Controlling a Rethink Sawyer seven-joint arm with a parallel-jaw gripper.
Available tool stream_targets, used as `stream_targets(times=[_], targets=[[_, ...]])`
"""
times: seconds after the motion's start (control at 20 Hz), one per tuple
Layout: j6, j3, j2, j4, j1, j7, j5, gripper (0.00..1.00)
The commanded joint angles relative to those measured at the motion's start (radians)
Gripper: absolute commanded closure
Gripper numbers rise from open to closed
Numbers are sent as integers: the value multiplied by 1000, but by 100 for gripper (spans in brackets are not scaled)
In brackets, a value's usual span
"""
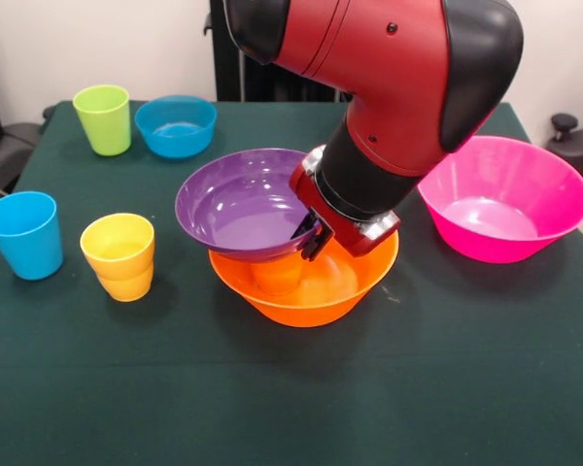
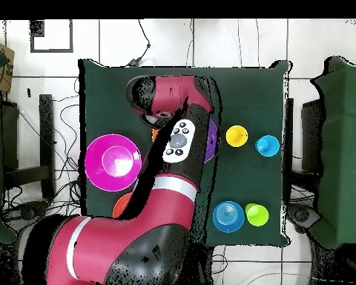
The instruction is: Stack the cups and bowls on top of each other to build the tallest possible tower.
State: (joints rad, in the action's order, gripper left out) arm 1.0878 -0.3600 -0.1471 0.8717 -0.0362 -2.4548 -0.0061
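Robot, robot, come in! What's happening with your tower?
Hand at purple bowl rim, grip unclear. Bowl tilted on orange cup in wide orange bowl. Nothing in the way.

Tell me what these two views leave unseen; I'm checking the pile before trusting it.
- Front view: the purple bowl hides most of the orange cup, so how it sits there cannot be told.
- Front view: the gripper is at that bowl's rim; its grip is too dark to judge.
- Overhead view: the arm covers the orange bowl and most of the purple one.
- Overhead view: a red-orange bowl is partly covered by the arm.
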Motion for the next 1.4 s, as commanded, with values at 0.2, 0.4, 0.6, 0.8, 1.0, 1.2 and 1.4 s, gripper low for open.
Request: stream_targets(times=[0.2, 0.4, 0.6, 0.8, 1.0, 1.2, 1.4], targets=[[89, 118, 9, 64, -17, 60, -6, 100], [70, 103, 10, 59, -25, 47, -18, 100], [76, 89, 14, 51, -33, 35, -24, 0], [74, 86, 9, 58, -34, 33, -24, 0], [76, 77, 4, 65, -38, 24, -25, 0], [86, 54, -26, 79, -44, 7, -27, 0], [183, 7, -127, 102, -72, -28, -11, 0]])
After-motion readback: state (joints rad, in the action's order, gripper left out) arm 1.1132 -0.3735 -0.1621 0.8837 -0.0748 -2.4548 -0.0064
